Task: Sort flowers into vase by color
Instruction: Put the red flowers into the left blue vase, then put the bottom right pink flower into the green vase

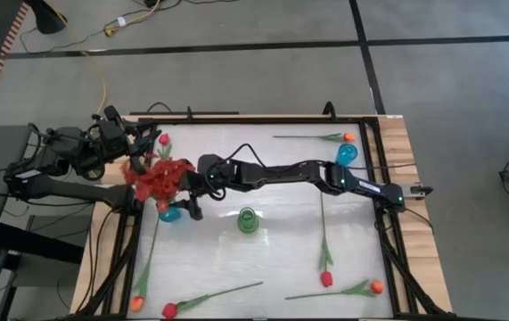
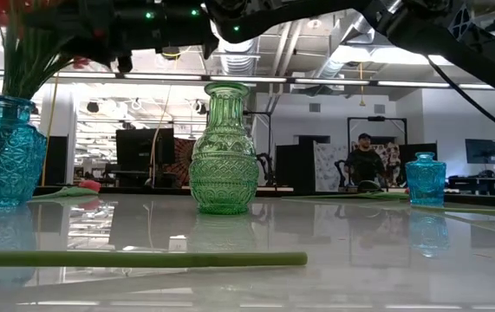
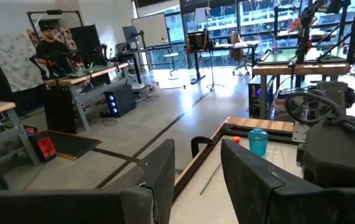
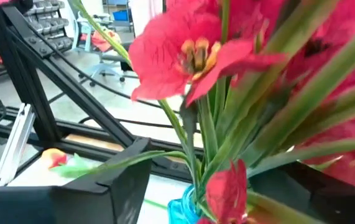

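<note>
Our right end effector [image 1: 192,207] hangs open at the blue vase [image 1: 170,212] holding the red sprays [image 1: 158,178]; the left end effector [image 1: 143,143] waits open, empty. Loose tulips [image 1: 326,278] lie on the surface [image 1: 281,192]; they look light, so we'd pinch mid-stem.

Table [image 1: 281,259]: pale glossy top inside a dark frame, wooden edges showing at the sides.

Three vases stood on it. A green vase [image 1: 248,220] sat near the middle. A blue vase [image 1: 170,211] at the left side held a bunch of red flowers [image 1: 156,178]. A smaller blue vase [image 1: 348,153] stood toward the far right.

Loose stems lay flat on the top:
- an orange tulip [image 1: 347,137] along the far edge
- a red tulip [image 1: 325,278] right of centre
- an orange tulip [image 1: 374,287] at the near right
- a red tulip [image 1: 170,309] at the near edge
- an orange tulip [image 1: 136,303] at the near left corner
</note>
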Robot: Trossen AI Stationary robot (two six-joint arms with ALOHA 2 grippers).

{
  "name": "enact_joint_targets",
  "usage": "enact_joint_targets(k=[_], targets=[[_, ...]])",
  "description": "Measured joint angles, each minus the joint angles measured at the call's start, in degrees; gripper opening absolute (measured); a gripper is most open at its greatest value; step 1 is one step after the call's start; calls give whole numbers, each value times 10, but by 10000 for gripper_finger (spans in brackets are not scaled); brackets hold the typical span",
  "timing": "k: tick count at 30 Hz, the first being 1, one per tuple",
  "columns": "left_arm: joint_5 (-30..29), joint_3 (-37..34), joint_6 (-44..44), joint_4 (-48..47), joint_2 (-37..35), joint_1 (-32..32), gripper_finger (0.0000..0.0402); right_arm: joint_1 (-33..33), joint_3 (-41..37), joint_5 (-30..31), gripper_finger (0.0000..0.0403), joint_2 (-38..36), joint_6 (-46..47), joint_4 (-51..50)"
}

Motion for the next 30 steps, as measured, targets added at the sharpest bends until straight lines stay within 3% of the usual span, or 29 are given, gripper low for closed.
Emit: enact_joint_targets(k=[12, 30], targets=[[0, 0, 1, -7, 0, 0, 119, 0, 0, -1, 355, 0, -1, -79], [1, 0, 2, -19, 0, 0, 119, -3, -1, 0, 357, -20, -32, -277]])
